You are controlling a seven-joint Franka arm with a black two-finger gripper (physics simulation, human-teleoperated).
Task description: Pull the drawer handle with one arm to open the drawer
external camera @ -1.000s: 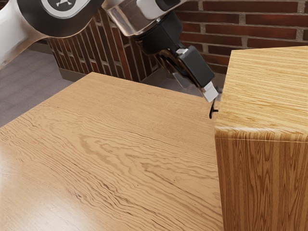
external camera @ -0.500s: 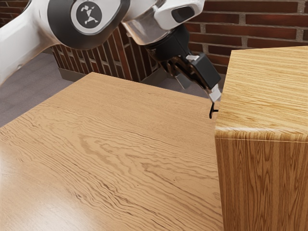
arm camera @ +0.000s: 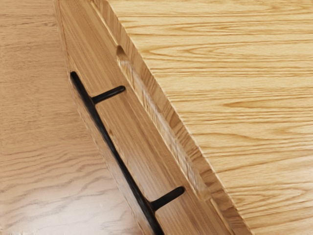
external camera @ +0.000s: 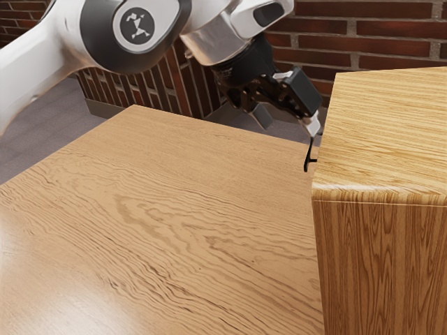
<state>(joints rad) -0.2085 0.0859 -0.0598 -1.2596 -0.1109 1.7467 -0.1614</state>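
Just above the slim black handle (arm camera: pixel 109 142) on the grained wooden drawer (arm camera: pixel 137 142) hang my jaws; their gap I cannot tell.

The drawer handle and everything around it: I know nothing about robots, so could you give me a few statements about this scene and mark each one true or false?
1. The handle is a long black bar on two short posts. True.
2. The wall behind is plain white. False: it is red brick.
3. The cabinet stands on a wooden table. True.
4. The arm comes in from the exterior view's right. False: it comes in from the exterior view's upper left and reaches toward the cabinet.
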